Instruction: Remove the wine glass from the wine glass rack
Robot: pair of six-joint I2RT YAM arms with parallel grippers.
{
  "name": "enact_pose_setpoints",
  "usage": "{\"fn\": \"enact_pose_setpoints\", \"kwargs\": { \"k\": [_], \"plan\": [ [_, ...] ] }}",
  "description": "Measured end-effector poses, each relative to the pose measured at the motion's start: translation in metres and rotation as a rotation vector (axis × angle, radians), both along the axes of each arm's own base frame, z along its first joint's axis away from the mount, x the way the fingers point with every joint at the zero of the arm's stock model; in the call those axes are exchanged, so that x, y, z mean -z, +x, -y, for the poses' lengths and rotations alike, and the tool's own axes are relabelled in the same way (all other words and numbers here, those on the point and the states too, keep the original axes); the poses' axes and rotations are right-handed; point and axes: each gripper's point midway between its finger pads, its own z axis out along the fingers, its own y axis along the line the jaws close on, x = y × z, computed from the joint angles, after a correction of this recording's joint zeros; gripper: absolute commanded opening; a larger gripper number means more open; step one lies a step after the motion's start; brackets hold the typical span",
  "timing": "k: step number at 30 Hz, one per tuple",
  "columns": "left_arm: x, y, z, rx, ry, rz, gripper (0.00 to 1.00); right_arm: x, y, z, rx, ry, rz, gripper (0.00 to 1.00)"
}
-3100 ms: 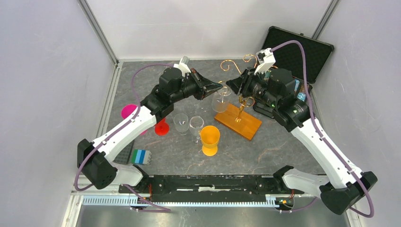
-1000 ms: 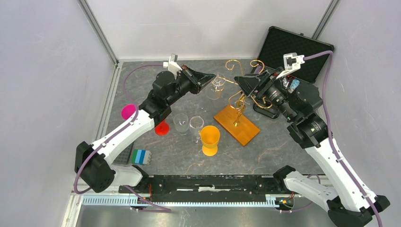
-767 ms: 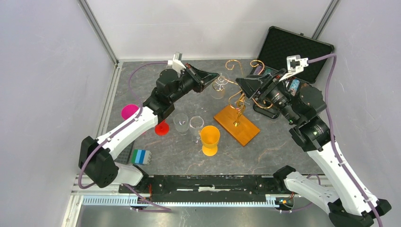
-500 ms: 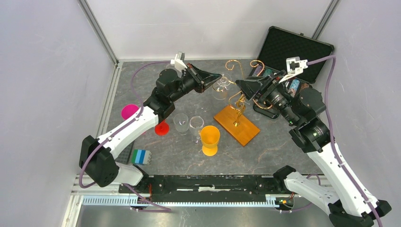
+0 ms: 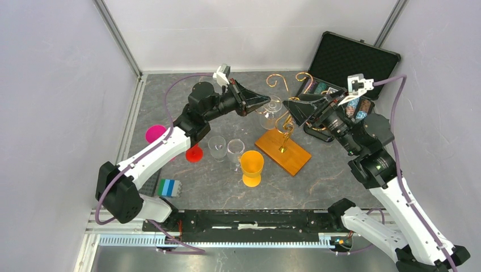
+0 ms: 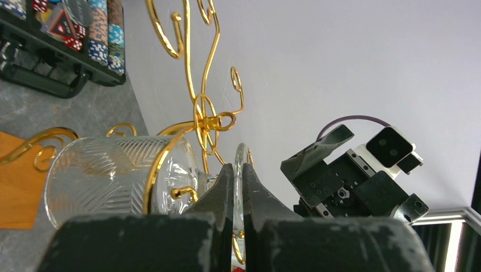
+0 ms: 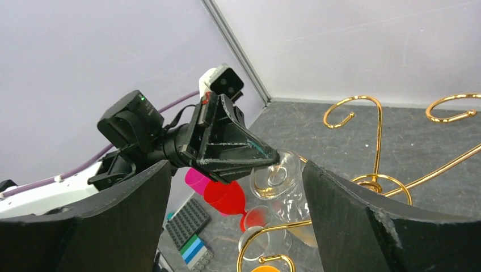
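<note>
Inside a white-walled booth, a grey marbled surface (image 5: 334, 175) runs back to a corner post. The rack (image 5: 283, 152) stands right of centre on its orange wooden base, its gold curls spreading above.

The wine glass (image 5: 271, 113) hangs upside down just left of the rack's post, up among the curls. The left fingers (image 5: 255, 102) are pressed tight together on the thin round foot of the glass, which shows edge-on between them in the left wrist view. From there the ribbed bowl (image 6: 113, 175) points away, and a gold arm (image 6: 201, 113) curves across it. I cannot tell whether the stem is clear of that wire.

The right fingers (image 5: 300, 109) are spread wide and hold nothing, facing the glass from the other side of the rack.

Behind them an open black case (image 5: 351, 56) lies in the far right corner. Nearer me stand an orange goblet (image 5: 251, 164), two clear glasses (image 5: 217, 147), a red goblet (image 5: 194, 153) and a pink cup (image 5: 153, 134).
</note>
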Motion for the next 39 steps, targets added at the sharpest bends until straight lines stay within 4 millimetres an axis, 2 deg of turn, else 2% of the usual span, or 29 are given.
{"fn": "enact_pose_setpoints", "kwargs": {
  "k": [9, 24, 39],
  "plan": [
    [-0.004, -0.011, 0.004, 0.064, -0.016, -0.019, 0.02, -0.018, -0.010, 0.006, -0.001, 0.035, 0.060, 0.92],
    [-0.003, -0.023, 0.006, 0.131, 0.002, -0.045, 0.02, -0.019, -0.011, 0.005, -0.007, 0.044, 0.057, 0.92],
    [-0.011, -0.048, -0.011, 0.133, 0.001, -0.043, 0.02, -0.026, -0.019, 0.005, -0.032, 0.078, 0.067, 0.92]
  ]
}}
